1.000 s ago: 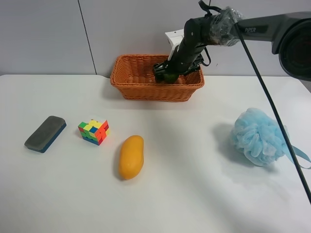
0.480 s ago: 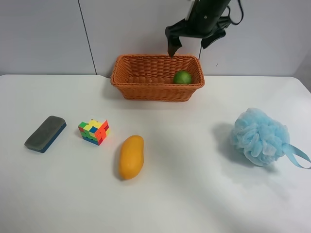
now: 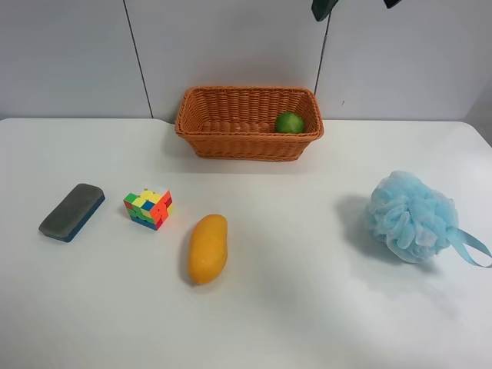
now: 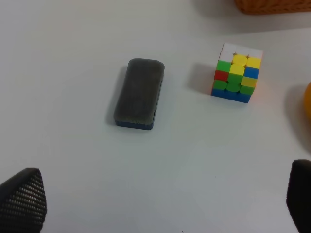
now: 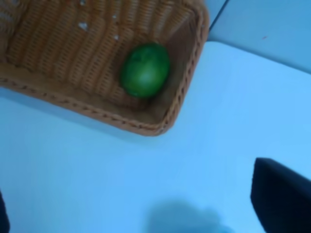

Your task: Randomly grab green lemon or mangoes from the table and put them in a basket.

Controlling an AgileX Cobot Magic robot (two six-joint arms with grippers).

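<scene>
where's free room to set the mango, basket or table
Most of the basket is bare; the green lemon sits at one end. The table is open between the mango and the blue loofah. The eraser, cube and mango stand apart.

Item count: one rectangular orange-brown wicker basket (image 3: 246, 146), one round dark-green lemon (image 3: 289, 122), one elongated yellow-orange mango (image 3: 207, 248), one multicoloured puzzle cube (image 3: 148, 208), one grey-topped blue eraser block (image 3: 71, 211), one light-blue mesh bath sponge (image 3: 407, 217).

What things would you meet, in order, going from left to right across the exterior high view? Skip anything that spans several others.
grey eraser → puzzle cube → mango → green lemon → blue bath puff
</scene>
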